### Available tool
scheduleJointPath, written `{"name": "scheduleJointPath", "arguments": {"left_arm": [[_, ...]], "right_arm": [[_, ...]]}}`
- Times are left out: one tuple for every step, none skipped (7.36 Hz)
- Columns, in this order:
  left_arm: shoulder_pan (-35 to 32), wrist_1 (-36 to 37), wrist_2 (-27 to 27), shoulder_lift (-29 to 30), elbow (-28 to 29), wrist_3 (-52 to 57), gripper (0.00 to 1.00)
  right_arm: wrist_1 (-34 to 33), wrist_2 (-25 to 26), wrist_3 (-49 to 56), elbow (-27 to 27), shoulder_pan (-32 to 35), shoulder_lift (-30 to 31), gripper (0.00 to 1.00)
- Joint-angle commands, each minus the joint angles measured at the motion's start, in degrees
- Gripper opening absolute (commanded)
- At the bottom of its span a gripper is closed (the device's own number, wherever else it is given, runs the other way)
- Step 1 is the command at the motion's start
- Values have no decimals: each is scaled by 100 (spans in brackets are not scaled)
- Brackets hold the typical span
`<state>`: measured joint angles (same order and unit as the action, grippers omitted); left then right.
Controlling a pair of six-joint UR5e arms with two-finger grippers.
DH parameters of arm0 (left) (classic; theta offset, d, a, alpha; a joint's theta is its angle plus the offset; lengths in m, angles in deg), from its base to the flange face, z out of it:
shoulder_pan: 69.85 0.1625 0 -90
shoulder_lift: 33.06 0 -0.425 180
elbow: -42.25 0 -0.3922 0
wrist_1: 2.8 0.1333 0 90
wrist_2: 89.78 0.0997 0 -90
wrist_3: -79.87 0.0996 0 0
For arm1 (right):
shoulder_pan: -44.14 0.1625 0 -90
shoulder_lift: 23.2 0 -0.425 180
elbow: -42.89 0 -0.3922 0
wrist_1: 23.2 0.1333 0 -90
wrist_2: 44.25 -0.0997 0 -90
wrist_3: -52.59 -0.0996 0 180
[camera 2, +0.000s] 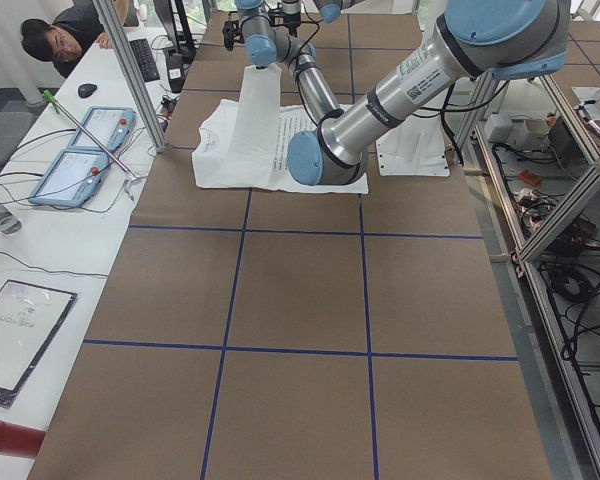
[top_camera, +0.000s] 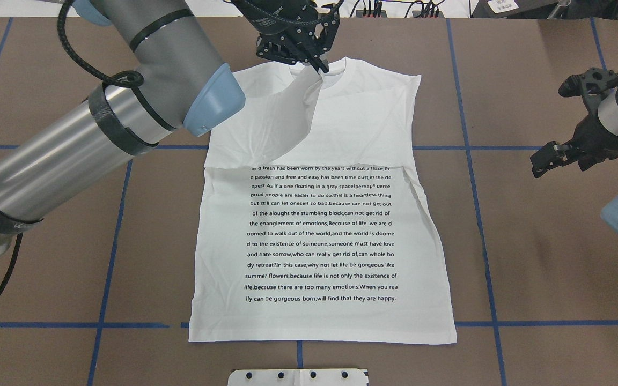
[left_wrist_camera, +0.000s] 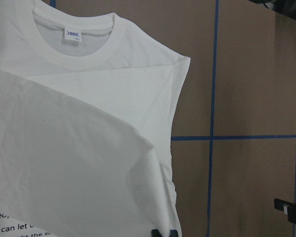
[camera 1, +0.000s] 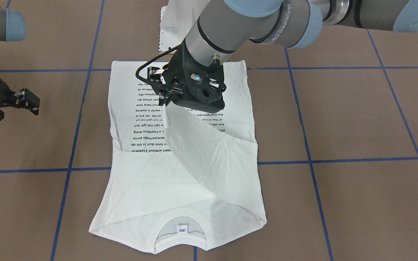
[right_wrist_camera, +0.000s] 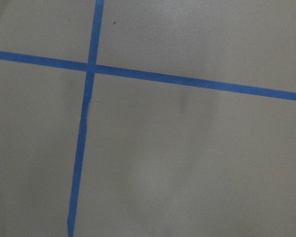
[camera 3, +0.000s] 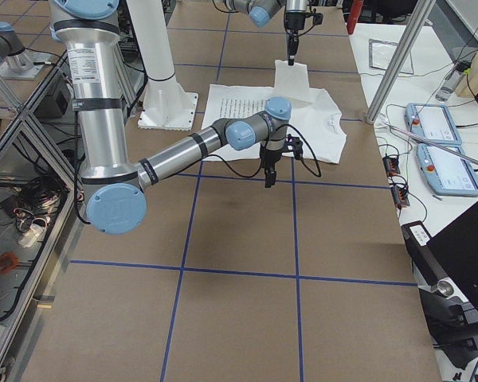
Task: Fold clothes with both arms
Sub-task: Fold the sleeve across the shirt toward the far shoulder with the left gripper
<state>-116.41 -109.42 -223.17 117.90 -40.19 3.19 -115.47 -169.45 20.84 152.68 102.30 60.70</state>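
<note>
The left gripper (camera 1: 165,103) is pinched shut on a corner of fabric, holding a sleeve (camera 1: 209,159) of the white shirt (top_camera: 319,241) lifted off the table, the cloth hanging in a taut diagonal sheet from the jaws down to the shoulder at the shirt's far left. In the overhead view the left arm (top_camera: 100,128) reaches in from the near left across the garment, its gripper poised above the far end close to the ribbed collar (camera 1: 180,221), which carries a small label (camera 1: 182,229). The shirt lies flat in the middle of the brown table (top_camera: 529,279), hem near the robot and collar on the far side, with a block of black printed text (top_camera: 321,233) covering its near half; the sleeve on the right side is already folded inward across the chest. The right gripper (top_camera: 550,159) hangs well to the right of the shirt over bare tabletop, holding nothing, its fingers wide open; its wrist camera shows only brown surface crossed by blue tape lines (right_wrist_camera: 89,69). The white pedestal base (top_camera: 298,377) sits at the near edge. In the left side view a person (camera 2: 65,35) leans over a bench beyond the table's far edge, beside two tablet-like pendants (camera 2: 80,150).
</note>
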Motion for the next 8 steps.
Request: {"name": "scheduleJointPath", "arguments": {"left_arm": [[139,-724,102,328,673,-415,0],[157,-841,216,320,773,-444,0],[244,-860,408,312,878,-444,0],[332,-1130,601,311,1140,-453,0],[463,-1368,769,320,1369,-453,0],[708,-1413,1005,320,1476,-453,0],[963,-1414,1269,329,1485,-461,0],[1113,-1423,1358,338,1546,-453,0]], "right_arm": [[15,-5,2,-11,29,-6,100],[15,-5,2,-11,29,-6,100],[15,-5,-7,-11,37,-15,100],[15,-22,-7,-11,38,-58,100],[15,-31,-7,-11,38,-102,100],[15,-40,-15,-11,38,-103,100],[15,-40,-16,-11,38,-103,100],[15,-40,-16,-19,38,-120,100]]}}
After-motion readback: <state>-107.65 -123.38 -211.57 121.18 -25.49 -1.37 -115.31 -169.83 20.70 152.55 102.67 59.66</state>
